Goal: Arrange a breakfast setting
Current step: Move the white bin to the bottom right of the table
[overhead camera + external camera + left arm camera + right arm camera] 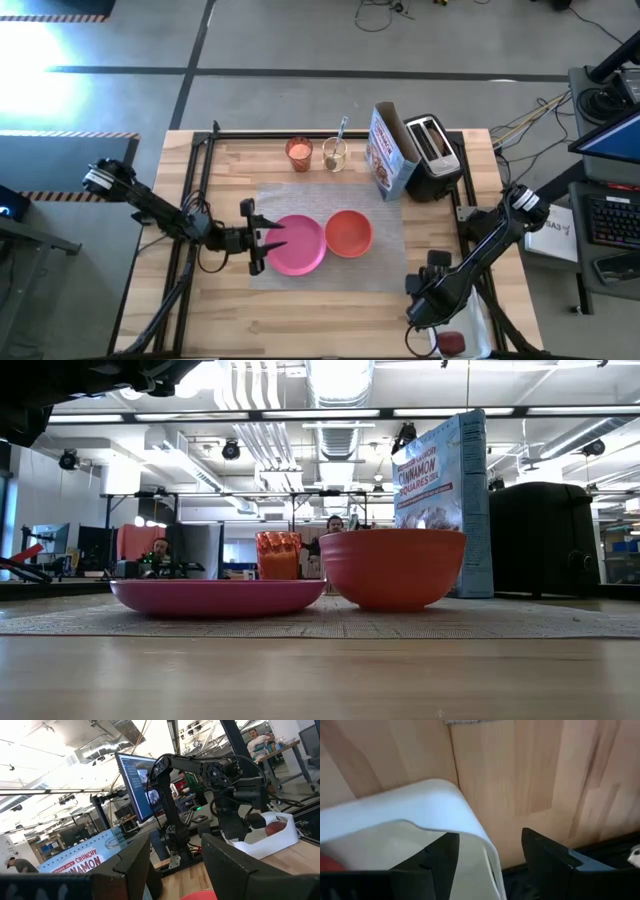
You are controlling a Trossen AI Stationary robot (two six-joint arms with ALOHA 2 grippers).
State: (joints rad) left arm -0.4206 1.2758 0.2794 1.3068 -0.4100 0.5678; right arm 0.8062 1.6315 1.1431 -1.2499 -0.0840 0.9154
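Observation:
The pink plate [300, 245] and the orange-red bowl [349, 233] sit side by side on the grey mat [385, 225]; both also show in the low view, the plate [215, 597] and the bowl [392, 567]. The small orange cup [299, 152] stands at the far side, next to a glass holding the metal spoon [340, 133]. The red apple [452, 343] lies in a white bin [470, 335] at the near right. No toast shows. My left gripper [272, 238] is open and empty, raised over the plate's left edge. My right gripper [490, 855] is open over the bin's rim [445, 795].
A cereal box [390, 152] and a black toaster [433, 150] stand at the far right of the table. Bare wood lies along the near edge in front of the mat. People sit in the room beyond the table.

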